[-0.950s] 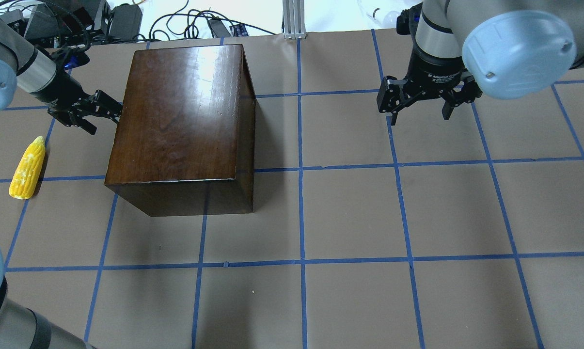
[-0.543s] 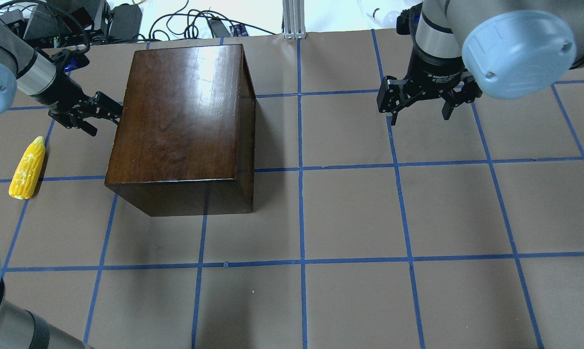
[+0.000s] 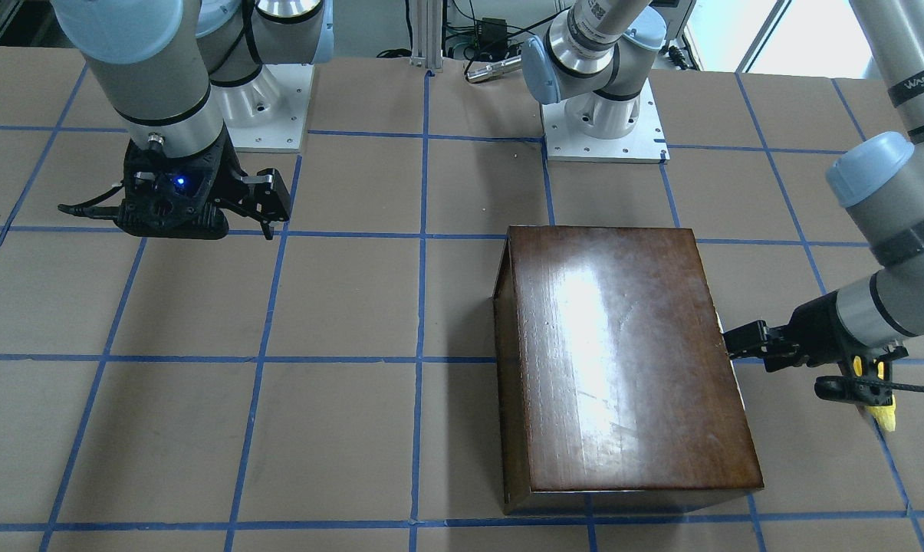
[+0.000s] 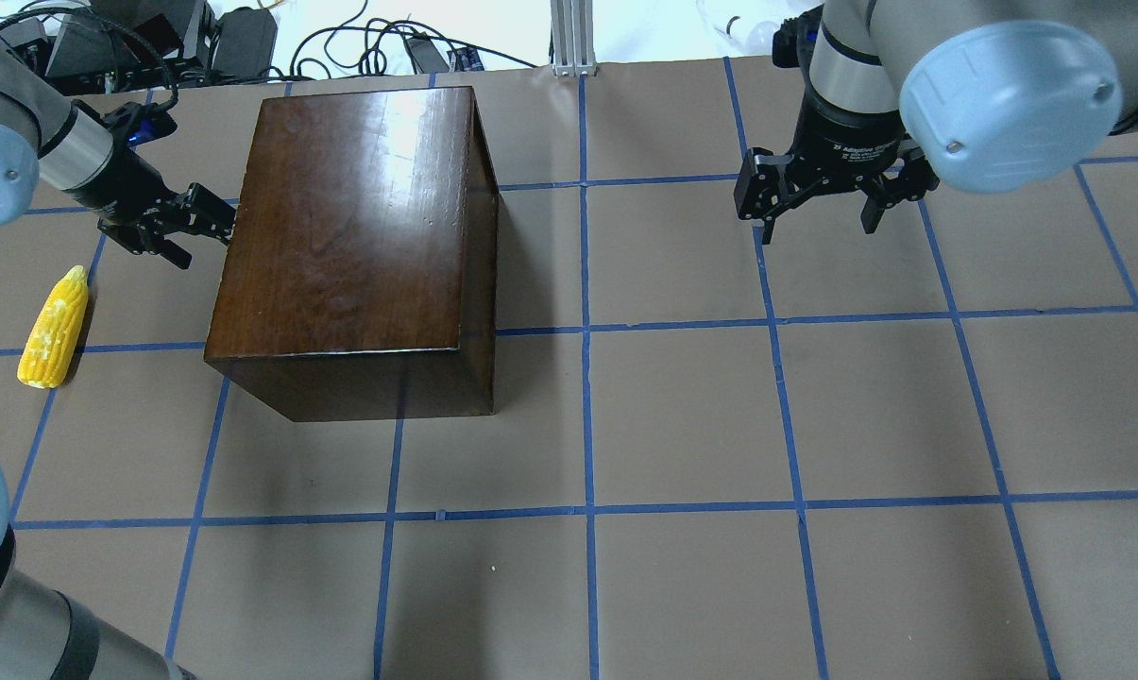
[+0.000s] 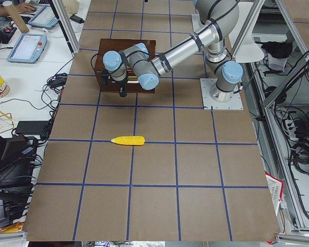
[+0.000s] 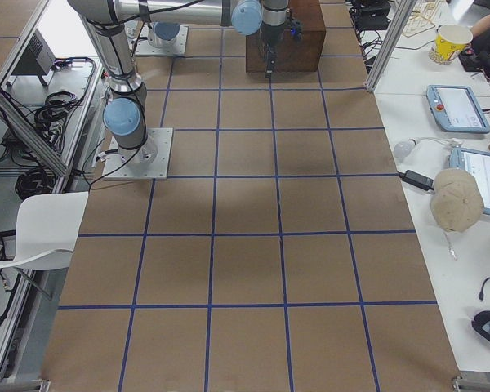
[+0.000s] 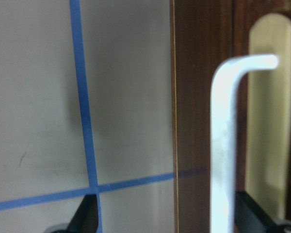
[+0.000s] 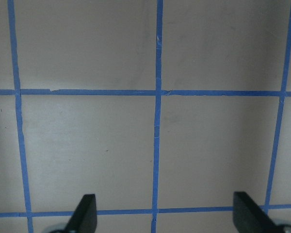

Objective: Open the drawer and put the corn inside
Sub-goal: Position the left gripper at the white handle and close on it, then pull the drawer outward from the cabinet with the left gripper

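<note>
The dark-brown box (image 4: 351,217) stands at the table's back left. Its drawer is shut; the left wrist view shows the dark front panel (image 7: 201,121) with a white bent handle (image 7: 222,145) over a pale cut-out. My left gripper (image 4: 202,241) is open at the box's left side, its jaws standing on either side of the handle without closing on it; it also shows in the front view (image 3: 734,345). The yellow corn (image 4: 54,328) lies on the table left of the box, apart from the gripper. My right gripper (image 4: 819,212) is open and empty above the table at the back right.
Blue tape lines grid the brown table (image 4: 682,425). Cables and power bricks (image 4: 247,38) lie beyond the back edge. An aluminium post (image 4: 573,38) stands at the back middle. The two arm bases (image 3: 603,130) are bolted at the robot's side.
My left wrist has stayed in place beside the box, with the fingertips staying at the drawer front. The right arm, box and corn have not moved.
</note>
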Available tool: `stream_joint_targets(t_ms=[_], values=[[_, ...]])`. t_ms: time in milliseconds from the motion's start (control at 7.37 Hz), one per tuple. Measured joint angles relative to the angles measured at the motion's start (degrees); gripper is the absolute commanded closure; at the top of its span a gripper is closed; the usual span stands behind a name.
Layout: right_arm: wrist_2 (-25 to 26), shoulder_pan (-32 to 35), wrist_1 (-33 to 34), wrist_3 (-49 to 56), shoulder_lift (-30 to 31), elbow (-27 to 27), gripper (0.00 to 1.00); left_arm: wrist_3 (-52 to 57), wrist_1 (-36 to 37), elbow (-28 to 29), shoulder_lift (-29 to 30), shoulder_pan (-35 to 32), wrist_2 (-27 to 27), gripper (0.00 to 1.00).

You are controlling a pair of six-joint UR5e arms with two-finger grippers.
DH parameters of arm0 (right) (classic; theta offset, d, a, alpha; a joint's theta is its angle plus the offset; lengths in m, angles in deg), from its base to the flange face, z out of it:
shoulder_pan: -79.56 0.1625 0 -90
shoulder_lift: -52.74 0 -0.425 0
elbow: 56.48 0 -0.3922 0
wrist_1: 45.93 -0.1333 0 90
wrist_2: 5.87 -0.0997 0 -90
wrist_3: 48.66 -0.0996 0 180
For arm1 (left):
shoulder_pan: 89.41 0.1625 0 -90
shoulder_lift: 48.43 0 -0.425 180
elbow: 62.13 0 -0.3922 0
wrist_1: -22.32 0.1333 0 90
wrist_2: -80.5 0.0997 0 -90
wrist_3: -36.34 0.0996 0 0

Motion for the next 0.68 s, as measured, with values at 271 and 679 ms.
stream_joint_targets(t_ms=[271,679], values=[[0.0,0.0,0.0,0.0,0.0,0.0,0.0,0.0,0.0,0.0,0.1,0.0,0.0,0.0],[0.0,0.0,0.0,0.0,0.0,0.0,0.0,0.2,1.2,-0.1,0.7,0.5,0.2,0.0]])
